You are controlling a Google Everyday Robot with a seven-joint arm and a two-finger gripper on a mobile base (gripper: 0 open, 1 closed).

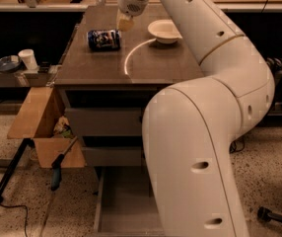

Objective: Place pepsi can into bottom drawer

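Note:
The pepsi can lies on its side on the brown cabinet top, towards its back left. My gripper hangs just above and to the right of the can, at its right end; I cannot tell whether it touches the can. The bottom drawer is pulled open at floor level below the cabinet front; the part of its floor that shows is bare, and my white arm hides its right side.
A white bowl sits on the top, right of the gripper. Two closed upper drawers are above the open one. An open cardboard box stands left of the cabinet. A side shelf holds a cup.

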